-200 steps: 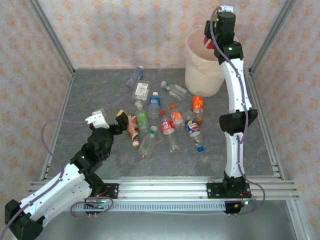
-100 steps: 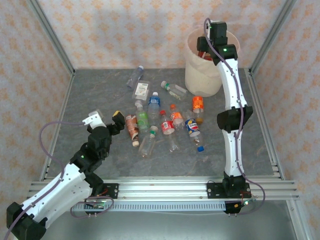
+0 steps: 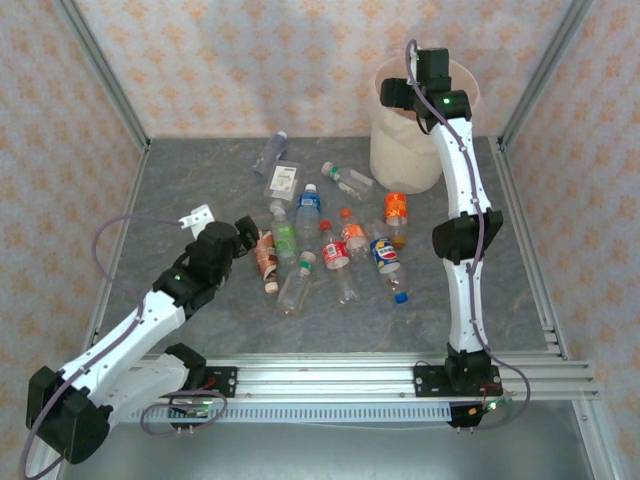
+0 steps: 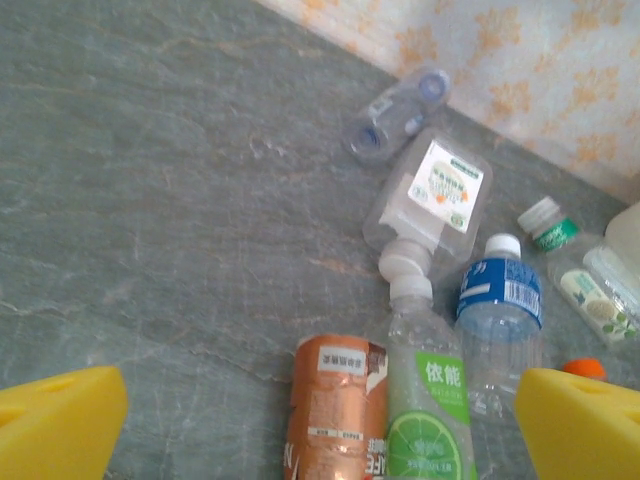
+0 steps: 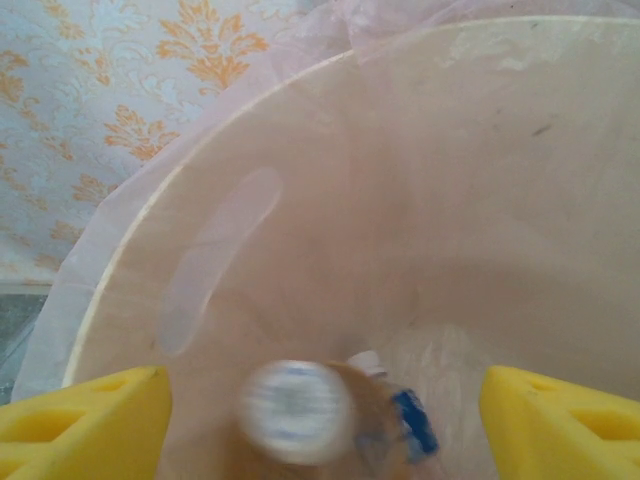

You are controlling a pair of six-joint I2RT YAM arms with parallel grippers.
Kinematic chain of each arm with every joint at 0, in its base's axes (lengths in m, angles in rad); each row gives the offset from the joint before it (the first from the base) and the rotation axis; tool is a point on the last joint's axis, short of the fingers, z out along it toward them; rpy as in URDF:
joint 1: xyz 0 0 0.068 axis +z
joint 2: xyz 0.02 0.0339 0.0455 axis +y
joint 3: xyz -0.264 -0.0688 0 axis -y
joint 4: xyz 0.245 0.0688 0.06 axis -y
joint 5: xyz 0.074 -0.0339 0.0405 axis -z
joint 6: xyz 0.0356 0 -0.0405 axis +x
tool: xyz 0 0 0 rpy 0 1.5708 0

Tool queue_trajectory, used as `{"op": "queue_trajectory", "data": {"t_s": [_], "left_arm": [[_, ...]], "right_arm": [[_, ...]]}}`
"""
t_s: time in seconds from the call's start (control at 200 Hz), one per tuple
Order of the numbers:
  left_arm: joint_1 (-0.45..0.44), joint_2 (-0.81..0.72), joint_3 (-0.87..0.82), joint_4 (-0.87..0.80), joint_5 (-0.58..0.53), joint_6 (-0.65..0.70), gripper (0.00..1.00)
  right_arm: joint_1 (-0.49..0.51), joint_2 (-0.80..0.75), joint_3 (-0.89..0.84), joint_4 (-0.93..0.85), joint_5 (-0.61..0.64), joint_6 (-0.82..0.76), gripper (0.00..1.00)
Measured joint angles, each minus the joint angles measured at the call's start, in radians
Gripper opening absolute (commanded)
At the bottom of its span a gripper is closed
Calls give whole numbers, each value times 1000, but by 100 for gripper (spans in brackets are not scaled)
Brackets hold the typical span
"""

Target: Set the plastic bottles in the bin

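About a dozen plastic bottles [image 3: 333,250] lie scattered in the middle of the tabletop [image 3: 200,180]. The bin [image 3: 395,150] stands at the far right corner.

Left gripper [image 4: 320,430]: jaws fully apart, nothing between them, well above the table at the left edge of the scatter. In the left wrist view the copper-labelled bottle [image 4: 338,410] lies straight ahead, about centred between the two yellow fingers. Its long axis runs along the line of approach, so the fingers would close across its width. The lime-labelled bottle [image 4: 430,400] lies parallel and just beside it on the right, apparently touching. The blue-labelled bottle [image 4: 500,310] is next over.

Judgement: the copper-labelled bottle is the likely pick. The neighbour leaves little room for the right finger, so it could get nudged or pinched along with it.

Right gripper [image 5: 322,420]: over the bin mouth, jaws wide. A blurred bottle [image 5: 295,410] shows below, clear of both fingers, beside another with a blue label [image 5: 405,425] on the bin floor.

Left arm is much the nearer to the scatter; right arm is well apart from it.
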Motion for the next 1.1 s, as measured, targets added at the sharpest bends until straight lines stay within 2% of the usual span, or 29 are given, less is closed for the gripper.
{"op": "queue_trajectory", "data": {"t_s": [0.165, 0.31, 0.475, 0.515, 0.621, 0.851, 1.096], "left_arm": [[0, 56, 2, -27, 39, -18, 100], [0, 60, 2, -34, 57, -22, 100], [2, 93, 2, -60, 73, -23, 100], [2, 109, 2, -61, 87, -23, 100], [2, 151, 2, -59, 137, -21, 100], [2, 198, -29, -53, 254, -6, 92], [-11, 286, -56, -47, 352, -1, 89]], "right_arm": [[0, -16, -5, -25, -2, 0, 86], [0, -111, -89, -45, 2, 1, 90], [0, -346, -381, 22, 18, -1, 95], [0, -405, -462, 52, 20, -4, 100], [0, -535, -628, 117, 26, -8, 99], [2, -703, -802, 216, 26, 34, 99], [39, -975, -1171, 395, -68, 106, 99]]}}
